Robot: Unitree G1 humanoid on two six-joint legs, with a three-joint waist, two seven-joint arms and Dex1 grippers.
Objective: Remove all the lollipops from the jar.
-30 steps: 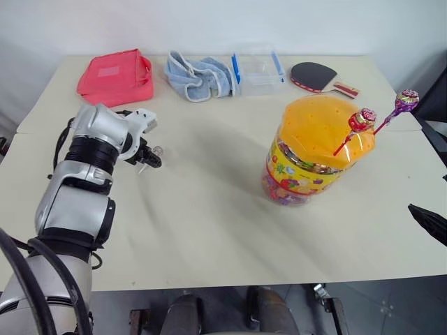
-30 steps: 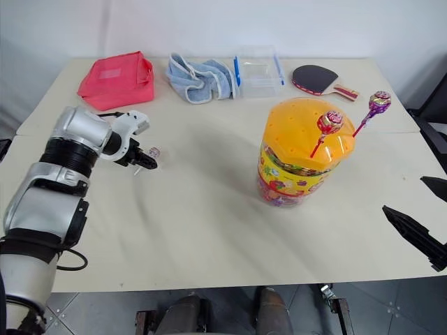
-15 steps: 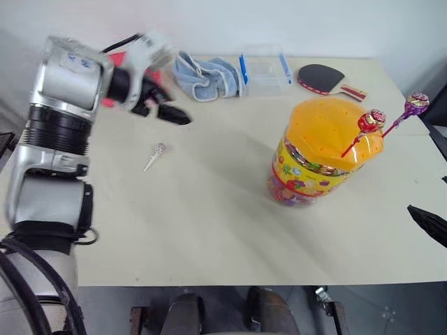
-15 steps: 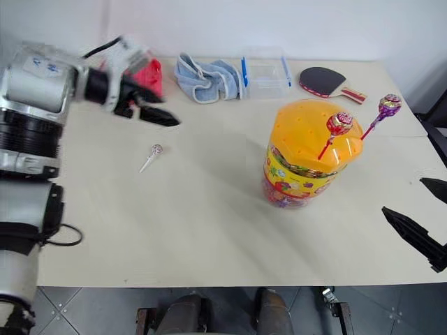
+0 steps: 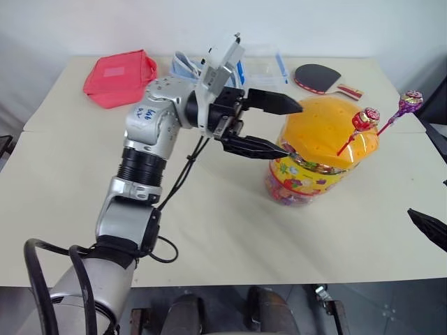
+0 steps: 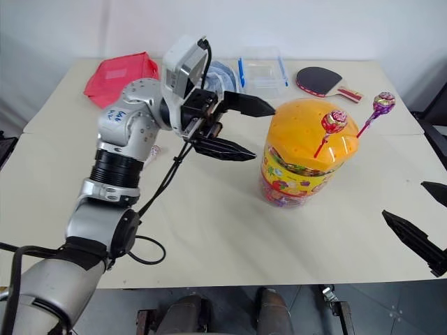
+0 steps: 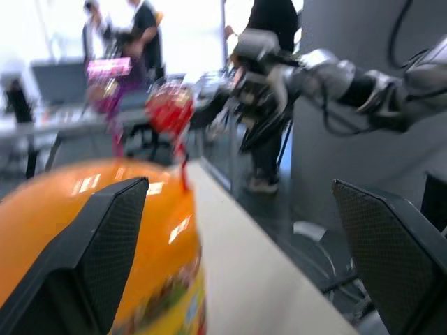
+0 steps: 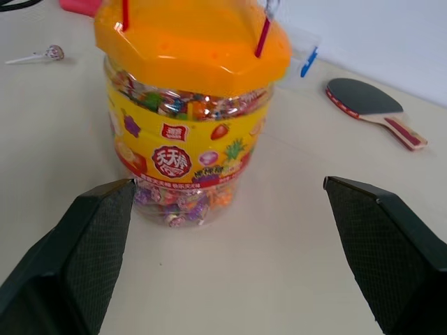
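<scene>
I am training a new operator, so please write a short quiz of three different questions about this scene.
1. True or false: the left gripper holds a lollipop.
2. How many lollipops stand in the jar's orange lid?
3. Where is the silvery-pink lollipop? A) in the lid B) lying on the table C) in the right gripper

Key:
1. False; its jaws are open and empty.
2. Two: the red lollipop and the purple lollipop.
3. B

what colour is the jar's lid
Orange, dotted with small holes; the jar's lid shows best in the left eye view.
</scene>
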